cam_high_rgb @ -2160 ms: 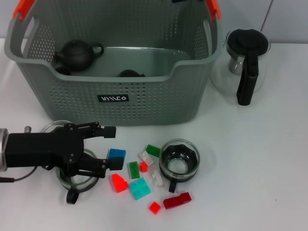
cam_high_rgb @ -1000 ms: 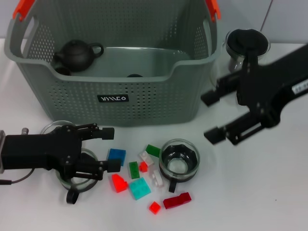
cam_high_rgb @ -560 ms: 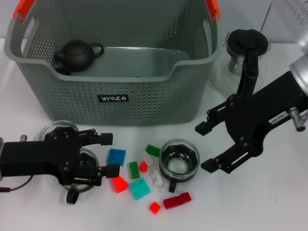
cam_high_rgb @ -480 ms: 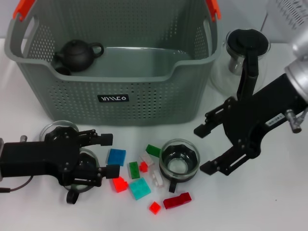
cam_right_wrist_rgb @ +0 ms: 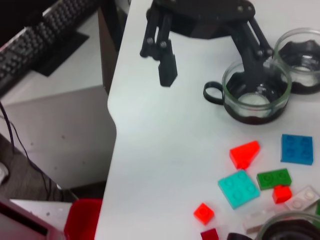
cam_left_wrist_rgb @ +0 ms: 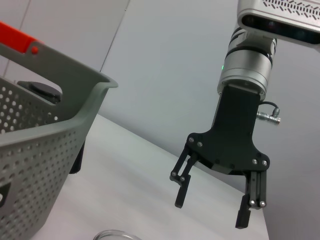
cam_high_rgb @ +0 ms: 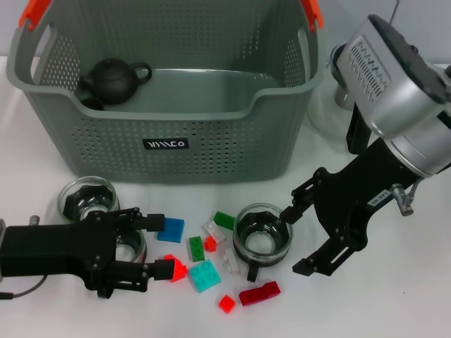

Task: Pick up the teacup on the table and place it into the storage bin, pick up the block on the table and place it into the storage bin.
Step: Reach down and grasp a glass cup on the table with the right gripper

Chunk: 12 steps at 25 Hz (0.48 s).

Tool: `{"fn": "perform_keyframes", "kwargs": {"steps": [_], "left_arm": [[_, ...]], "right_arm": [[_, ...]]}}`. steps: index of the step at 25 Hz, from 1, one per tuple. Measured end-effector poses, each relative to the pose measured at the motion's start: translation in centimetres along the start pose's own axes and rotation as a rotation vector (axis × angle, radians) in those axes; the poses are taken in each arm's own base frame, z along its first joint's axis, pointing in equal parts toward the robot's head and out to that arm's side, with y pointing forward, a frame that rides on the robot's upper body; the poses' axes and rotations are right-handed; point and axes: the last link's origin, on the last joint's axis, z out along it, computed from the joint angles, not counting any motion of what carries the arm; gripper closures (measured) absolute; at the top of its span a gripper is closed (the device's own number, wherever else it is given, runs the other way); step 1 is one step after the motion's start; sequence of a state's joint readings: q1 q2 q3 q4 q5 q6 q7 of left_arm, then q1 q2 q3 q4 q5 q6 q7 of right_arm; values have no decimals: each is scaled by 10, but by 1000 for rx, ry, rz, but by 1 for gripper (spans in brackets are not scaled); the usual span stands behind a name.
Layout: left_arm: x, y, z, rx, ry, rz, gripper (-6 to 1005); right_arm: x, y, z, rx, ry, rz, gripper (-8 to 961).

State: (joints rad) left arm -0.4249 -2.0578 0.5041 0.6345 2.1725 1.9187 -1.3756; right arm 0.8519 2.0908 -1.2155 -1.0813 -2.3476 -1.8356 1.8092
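Note:
In the head view a glass teacup point(cam_high_rgb: 262, 236) stands in the middle of the table point(cam_high_rgb: 394, 296), in front of the grey storage bin point(cam_high_rgb: 169, 144). My right gripper point(cam_high_rgb: 297, 239) is open just right of this cup, not touching it. My left gripper point(cam_high_rgb: 158, 245) is open at lower left, lying over a second teacup point(cam_high_rgb: 130, 246). One of its fingertips is at a blue block point(cam_high_rgb: 170, 229), the other at a red-orange block point(cam_high_rgb: 175, 270). A third teacup point(cam_high_rgb: 88, 199) stands behind. The right wrist view shows the left gripper point(cam_right_wrist_rgb: 215, 65) over a teacup point(cam_right_wrist_rgb: 256, 92).
Several loose blocks lie between the cups, among them cyan point(cam_high_rgb: 204, 275), green point(cam_high_rgb: 196, 248) and dark red point(cam_high_rgb: 259, 293). A black teapot point(cam_high_rgb: 113, 79) sits inside the bin. A glass pitcher point(cam_high_rgb: 337, 98) is partly hidden behind the right arm. The table edge point(cam_right_wrist_rgb: 116, 130) shows in the right wrist view.
The right arm came in from the right and lowered its open gripper beside the middle teacup. The left gripper slid toward the front and down a little, uncovering the rear left teacup.

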Motion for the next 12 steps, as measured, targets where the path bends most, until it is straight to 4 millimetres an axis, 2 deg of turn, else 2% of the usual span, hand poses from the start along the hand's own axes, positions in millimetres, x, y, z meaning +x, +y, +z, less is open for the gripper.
{"fn": "perform_keyframes", "kwargs": {"steps": [12], "left_arm": [[-5,2,-1,5,1,-11,48]], "right_arm": [[-8,-10,27,50,121,-107,102]]}}
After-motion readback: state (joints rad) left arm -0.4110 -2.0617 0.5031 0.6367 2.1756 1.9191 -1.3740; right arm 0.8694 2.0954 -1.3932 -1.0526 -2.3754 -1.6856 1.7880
